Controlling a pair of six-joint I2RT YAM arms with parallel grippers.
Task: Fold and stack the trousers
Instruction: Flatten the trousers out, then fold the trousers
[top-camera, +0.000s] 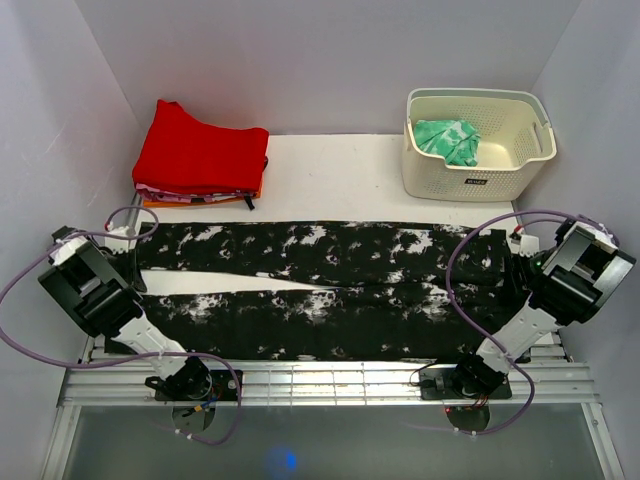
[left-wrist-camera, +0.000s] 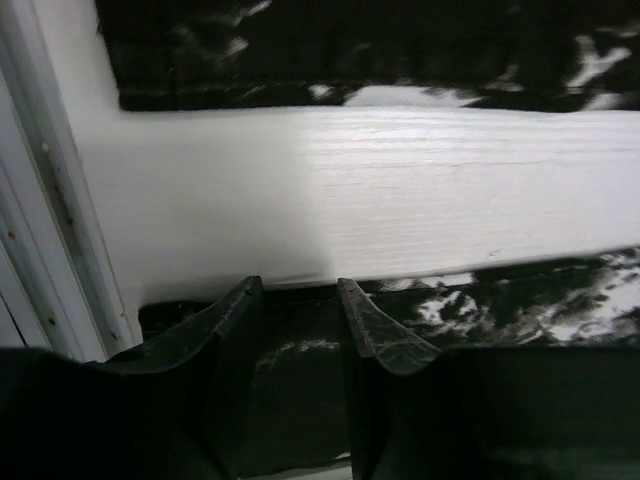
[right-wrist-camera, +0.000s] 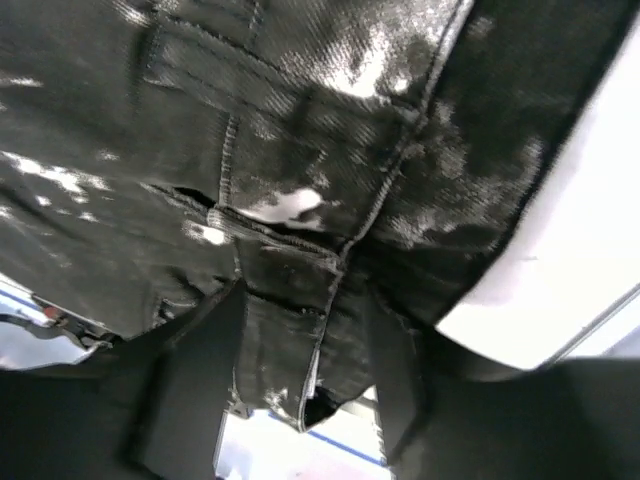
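The black trousers with white splatter (top-camera: 320, 290) lie flat across the table, legs to the left and waist to the right. A strip of bare table (left-wrist-camera: 350, 190) shows between the two legs. My left gripper (left-wrist-camera: 295, 285) sits at the cuff end of the near leg, its fingers partly open just over the dark cloth (left-wrist-camera: 290, 370). My right gripper (right-wrist-camera: 305, 290) is at the waist end, opening around the waistband cloth (right-wrist-camera: 290, 330), which hangs bunched between its fingers. In the top view both sets of fingers are hidden under the wrists.
A stack of folded red garments (top-camera: 200, 155) lies at the back left. A cream basket (top-camera: 480, 95) holding green patterned cloth (top-camera: 448, 140) stands at the back right. A metal rail (top-camera: 320, 380) runs along the near edge. Grey walls close in both sides.
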